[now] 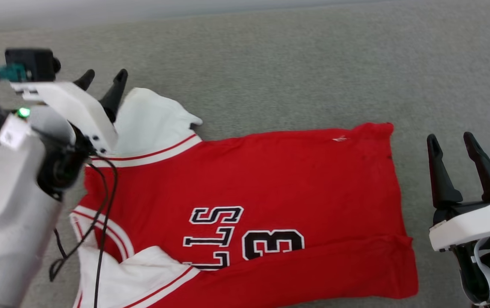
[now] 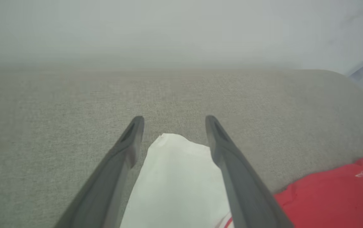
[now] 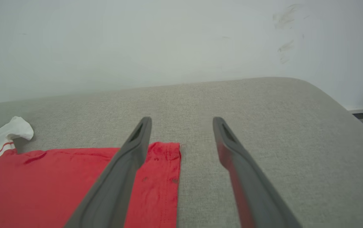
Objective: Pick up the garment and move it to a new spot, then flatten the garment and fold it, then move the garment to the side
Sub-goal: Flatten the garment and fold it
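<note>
Garment (image 1: 270, 192) spread on grey fabric surface (image 1: 313, 64), well short of its far edge, lettering up. Left gripper (image 1: 105, 73) over white sleeve (image 2: 175, 177) — fingers apart, empty. Right gripper (image 1: 449, 137) beside the hem, fingers apart, empty.

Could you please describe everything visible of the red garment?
The garment is a red jersey-style T-shirt of soft cloth with white sleeves edged in red-white stripes and black, white-outlined lettering. It lies spread sideways on the grey fabric surface, neck toward the robot's left, hem right, mildly wrinkled; a red fold along the near edge hides part of the print. The open left gripper sits over the far sleeve; contact is unclear.
</note>
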Available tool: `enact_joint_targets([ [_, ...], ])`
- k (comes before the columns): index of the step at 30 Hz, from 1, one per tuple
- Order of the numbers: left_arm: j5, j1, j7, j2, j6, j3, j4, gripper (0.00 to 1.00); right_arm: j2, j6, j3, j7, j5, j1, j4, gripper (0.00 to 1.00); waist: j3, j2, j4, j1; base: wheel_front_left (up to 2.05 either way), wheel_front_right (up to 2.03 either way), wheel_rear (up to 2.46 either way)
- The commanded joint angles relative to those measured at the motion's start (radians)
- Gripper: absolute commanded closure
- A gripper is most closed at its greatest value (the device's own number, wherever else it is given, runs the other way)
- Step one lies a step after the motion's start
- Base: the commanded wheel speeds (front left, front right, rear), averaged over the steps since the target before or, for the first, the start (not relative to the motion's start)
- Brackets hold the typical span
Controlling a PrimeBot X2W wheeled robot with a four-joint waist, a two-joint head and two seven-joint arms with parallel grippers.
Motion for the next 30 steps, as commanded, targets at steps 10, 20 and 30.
enact_joint_targets([
  [10, -0.108, -0.189, 0.455, 0.072, 0.007, -0.029, 0.167, 0.00, 0.022, 0.000, 0.022, -0.037, 0.026, -0.032, 0.042, 0.00, 0.072, 0.0000, -0.112, -0.0002, 0.00, 0.00, 0.00],
  [20, -0.154, -0.195, 0.652, 0.089, 0.090, -0.037, 0.264, 0.00, 0.031, 0.000, 0.036, -0.072, 0.061, -0.056, 0.085, 0.00, 0.141, 0.0000, -0.163, -0.0002, 0.00, 0.00, 0.00],
  [30, -0.185, -0.125, 0.762, 0.039, 0.104, -0.085, 0.291, 1.00, 0.028, 0.000, 0.031, -0.055, 0.098, -0.073, 0.113, 0.00, 0.157, 0.0000, -0.161, -0.0002, 0.00, 0.00, 0.00],
])
